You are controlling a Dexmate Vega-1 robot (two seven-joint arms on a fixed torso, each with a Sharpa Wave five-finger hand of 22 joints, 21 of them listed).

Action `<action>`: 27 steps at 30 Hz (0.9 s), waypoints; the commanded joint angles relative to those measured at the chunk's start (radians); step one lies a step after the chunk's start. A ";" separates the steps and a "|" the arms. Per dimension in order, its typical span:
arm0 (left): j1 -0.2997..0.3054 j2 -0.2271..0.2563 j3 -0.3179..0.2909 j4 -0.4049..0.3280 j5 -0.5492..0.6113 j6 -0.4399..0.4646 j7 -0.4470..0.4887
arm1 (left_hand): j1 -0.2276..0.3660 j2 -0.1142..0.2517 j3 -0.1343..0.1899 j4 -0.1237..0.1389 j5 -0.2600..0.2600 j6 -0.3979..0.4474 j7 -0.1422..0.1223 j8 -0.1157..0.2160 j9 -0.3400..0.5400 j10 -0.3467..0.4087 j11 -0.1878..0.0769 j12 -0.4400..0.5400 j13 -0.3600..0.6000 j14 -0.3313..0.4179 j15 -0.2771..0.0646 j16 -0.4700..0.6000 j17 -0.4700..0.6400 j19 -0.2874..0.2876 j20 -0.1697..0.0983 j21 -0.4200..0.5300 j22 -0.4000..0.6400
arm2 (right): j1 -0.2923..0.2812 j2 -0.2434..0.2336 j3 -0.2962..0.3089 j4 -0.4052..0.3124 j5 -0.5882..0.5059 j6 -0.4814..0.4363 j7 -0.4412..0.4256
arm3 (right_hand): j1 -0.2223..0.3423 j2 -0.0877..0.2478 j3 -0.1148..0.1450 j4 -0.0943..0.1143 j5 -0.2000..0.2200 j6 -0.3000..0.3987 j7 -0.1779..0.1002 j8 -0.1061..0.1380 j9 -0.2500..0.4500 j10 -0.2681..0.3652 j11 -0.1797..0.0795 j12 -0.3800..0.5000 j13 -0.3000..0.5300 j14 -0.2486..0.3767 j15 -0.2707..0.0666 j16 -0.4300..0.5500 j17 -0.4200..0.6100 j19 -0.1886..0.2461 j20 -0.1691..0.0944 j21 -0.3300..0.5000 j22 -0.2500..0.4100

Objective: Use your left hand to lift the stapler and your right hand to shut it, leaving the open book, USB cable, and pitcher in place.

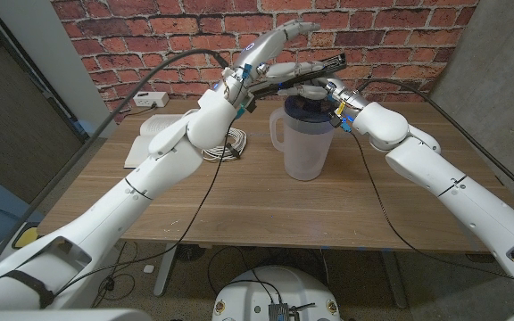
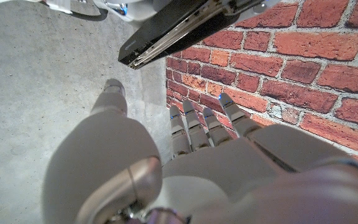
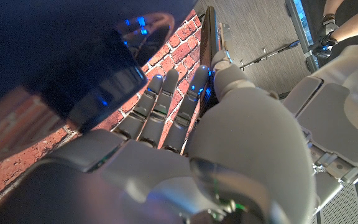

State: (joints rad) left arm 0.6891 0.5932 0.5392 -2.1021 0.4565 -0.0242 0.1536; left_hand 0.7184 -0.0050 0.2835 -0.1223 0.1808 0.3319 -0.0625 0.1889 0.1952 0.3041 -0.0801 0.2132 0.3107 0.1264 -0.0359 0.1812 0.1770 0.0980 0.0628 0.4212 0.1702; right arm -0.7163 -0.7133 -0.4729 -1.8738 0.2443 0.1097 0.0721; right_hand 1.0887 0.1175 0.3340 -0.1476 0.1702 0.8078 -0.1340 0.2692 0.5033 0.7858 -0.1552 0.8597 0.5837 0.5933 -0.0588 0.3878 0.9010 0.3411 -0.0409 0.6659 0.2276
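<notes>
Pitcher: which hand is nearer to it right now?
Right. The right hand is just above the pitcher rim at the stapler; the left hand is raised higher.

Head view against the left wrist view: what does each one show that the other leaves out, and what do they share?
Head view alone: the table, the clear pitcher with its dark lid, the open book, the coiled cable, and the right robot hand meeting the stapler above the pitcher. Left wrist view alone: nothing more. Both: a grey concrete wall, the black stapler held up in the air, the left robot hand and the red brick wall.
</notes>
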 commanded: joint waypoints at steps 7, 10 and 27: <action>-0.026 -0.008 0.020 0.010 0.014 0.026 -0.031 | 0.008 0.010 0.002 -0.009 0.000 0.003 0.005 0.007 0.003 0.017 -0.005 0.014 0.000 0.002 -0.014 0.006 0.002 0.011 -0.003 -0.010 0.001 | 0.004 0.004 -0.004 0.012 0.002 0.012 0.011 | 0.044 0.057 0.001 0.008 0.005 0.071 0.025 -0.005 0.004 -0.006 0.001 0.001 0.000 0.008 -0.181 -0.008 0.006 -0.008 -0.069 0.011 -0.002; -0.035 -0.006 0.028 0.014 0.020 0.027 -0.040 | 0.008 0.010 0.001 -0.010 -0.001 0.001 0.006 0.006 0.003 0.016 -0.003 0.014 -0.001 0.000 -0.015 0.006 0.001 0.012 -0.004 -0.013 0.001 | 0.006 0.004 -0.005 0.014 0.001 0.013 0.013 | 0.044 0.057 0.001 0.008 0.005 0.072 0.024 -0.006 0.005 -0.006 0.001 0.001 0.000 0.009 -0.181 -0.009 0.007 -0.009 -0.069 0.013 -0.003; -0.082 -0.021 0.072 0.038 0.071 0.042 -0.070 | -0.013 -0.004 -0.016 -0.010 -0.004 -0.077 0.007 -0.004 0.001 -0.026 0.004 0.004 -0.009 -0.025 0.000 0.003 0.002 0.010 0.006 -0.045 0.002 | 0.013 0.012 -0.010 0.027 0.001 0.020 0.017 | 0.044 0.057 0.000 0.009 0.005 0.074 0.024 -0.011 0.010 -0.002 0.002 0.002 0.000 0.012 -0.181 -0.017 0.011 -0.014 -0.069 0.025 -0.006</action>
State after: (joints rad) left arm 0.6369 0.5811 0.5857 -2.0782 0.4959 0.0056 0.1053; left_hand 0.7158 -0.0077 0.2709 -0.1323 0.1771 0.2496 -0.0622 0.1771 0.1955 0.2796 -0.0739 0.2196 0.3014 0.1063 -0.0372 0.1812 0.1768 0.1057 0.0628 0.3803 0.1700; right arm -0.7096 -0.7075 -0.4769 -1.8564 0.2453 0.1237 0.0845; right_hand 1.0887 0.1176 0.3297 -0.1433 0.1690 0.8078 -0.1340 0.2616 0.5080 0.7838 -0.1572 0.8597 0.5818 0.5950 -0.0571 0.3733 0.9103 0.3320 -0.0426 0.6814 0.2182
